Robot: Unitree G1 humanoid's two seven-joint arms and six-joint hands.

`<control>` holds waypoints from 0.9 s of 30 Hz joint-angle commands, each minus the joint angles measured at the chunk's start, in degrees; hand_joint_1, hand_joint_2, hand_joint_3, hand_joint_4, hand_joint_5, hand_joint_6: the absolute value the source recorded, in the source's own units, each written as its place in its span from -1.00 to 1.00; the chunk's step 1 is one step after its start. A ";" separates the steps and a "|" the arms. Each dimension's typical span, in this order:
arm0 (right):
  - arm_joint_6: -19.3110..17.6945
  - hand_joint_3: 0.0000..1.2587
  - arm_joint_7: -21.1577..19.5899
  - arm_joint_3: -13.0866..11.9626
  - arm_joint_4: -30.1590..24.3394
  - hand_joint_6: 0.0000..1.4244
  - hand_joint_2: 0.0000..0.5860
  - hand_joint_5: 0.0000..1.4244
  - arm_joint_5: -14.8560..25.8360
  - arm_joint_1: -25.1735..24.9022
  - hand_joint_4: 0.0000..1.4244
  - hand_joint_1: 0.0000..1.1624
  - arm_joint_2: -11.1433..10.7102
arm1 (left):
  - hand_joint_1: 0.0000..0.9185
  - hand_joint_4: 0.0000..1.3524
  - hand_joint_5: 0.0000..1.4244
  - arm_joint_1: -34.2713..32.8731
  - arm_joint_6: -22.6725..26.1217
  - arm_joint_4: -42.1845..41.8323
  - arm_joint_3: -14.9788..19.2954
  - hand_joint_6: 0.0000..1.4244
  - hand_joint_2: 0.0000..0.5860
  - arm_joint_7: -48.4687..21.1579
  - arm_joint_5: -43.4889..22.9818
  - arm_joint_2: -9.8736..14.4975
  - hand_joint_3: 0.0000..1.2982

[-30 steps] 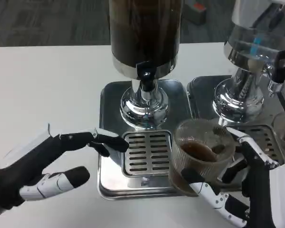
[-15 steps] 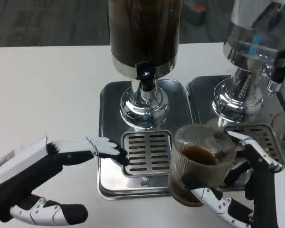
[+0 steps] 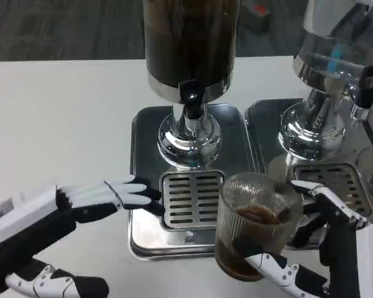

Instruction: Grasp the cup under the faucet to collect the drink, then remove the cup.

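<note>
A ribbed clear cup (image 3: 255, 223) with dark drink in it is held by my right hand (image 3: 320, 248) at the front right, just off the right edge of the slotted drip grate (image 3: 189, 200). The cup stands clear of the black faucet (image 3: 191, 94) of the dark drink dispenser (image 3: 189, 43), which sits farther back and to the left. My left hand (image 3: 62, 217) is held up at the front left with its fingers stretched out; in my view their tips cross the left rim of the drip tray (image 3: 143, 239). It holds nothing.
A second dispenser (image 3: 332, 68) with a clear tank stands on its own steel tray (image 3: 261, 124) at the right, with a grate (image 3: 336, 177) behind my right hand. White table (image 3: 56, 124) stretches to the left.
My right hand has drawn the cup nearer and slightly left, away from the faucet. My left hand has turned flatter, its fingers still at the tray's left rim.
</note>
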 commanded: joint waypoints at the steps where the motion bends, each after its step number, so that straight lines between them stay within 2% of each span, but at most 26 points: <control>1: -2.04 0.06 -1.05 -0.12 -0.03 0.97 -0.54 0.42 -0.45 -1.79 0.07 0.37 0.49 | -1.00 -0.80 -0.85 0.16 -1.09 -0.04 -1.45 -0.55 -0.57 1.54 -0.18 1.68 -0.56; 8: -2.17 0.07 -0.93 -0.30 -0.88 0.97 -0.55 0.42 -0.65 -1.66 0.07 0.36 0.30 | -1.00 -0.81 -0.87 1.74 -1.75 -0.44 -3.30 -0.58 -0.58 2.87 0.35 2.61 -0.58; 27: -2.25 0.08 -1.42 -0.79 -2.13 1.00 -0.63 0.44 -1.37 -1.43 0.07 0.42 0.27 | -1.00 -0.85 -0.89 1.18 -3.41 0.48 -4.78 -0.62 -0.61 5.41 1.60 4.44 -0.61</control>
